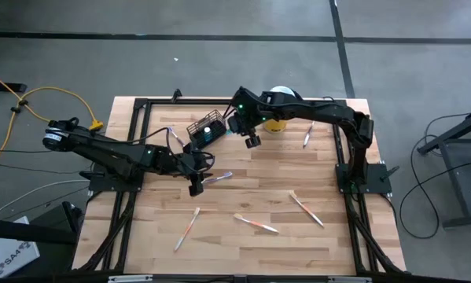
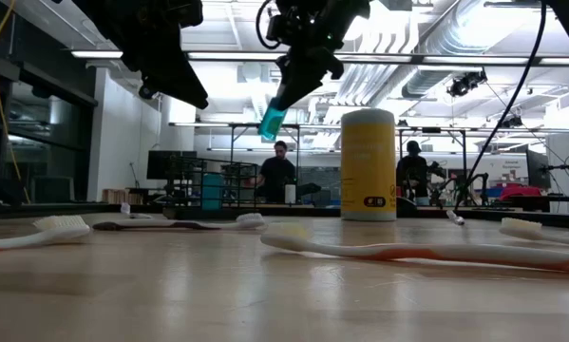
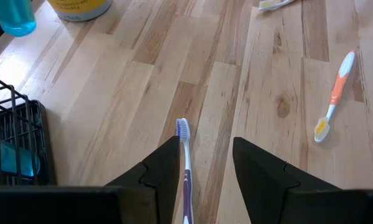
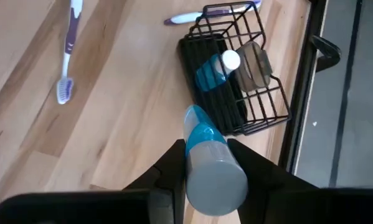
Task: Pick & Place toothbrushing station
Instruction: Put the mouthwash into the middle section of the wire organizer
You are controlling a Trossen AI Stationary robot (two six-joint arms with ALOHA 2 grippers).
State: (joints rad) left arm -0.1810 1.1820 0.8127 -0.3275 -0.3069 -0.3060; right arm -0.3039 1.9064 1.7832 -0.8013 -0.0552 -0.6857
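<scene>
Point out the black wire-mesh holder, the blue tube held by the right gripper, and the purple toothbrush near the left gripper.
Black wire-mesh holder [image 4: 254, 93]: right wrist view, on its wire side wall.
Blue tube [image 4: 206, 146]: right wrist view, on its body between the right gripper's fingers.
Purple toothbrush [image 3: 185, 149]: left wrist view, on its neck below the bristles.

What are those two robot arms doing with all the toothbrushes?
They are filling a black wire holder, which stands upright on the table with one blue tube already inside. The right gripper holds another blue tube up in the air near the holder. The left gripper is low over the wood, open around a purple toothbrush lying flat. More toothbrushes lie scattered about, and a yellow canister stands near the back.
</scene>
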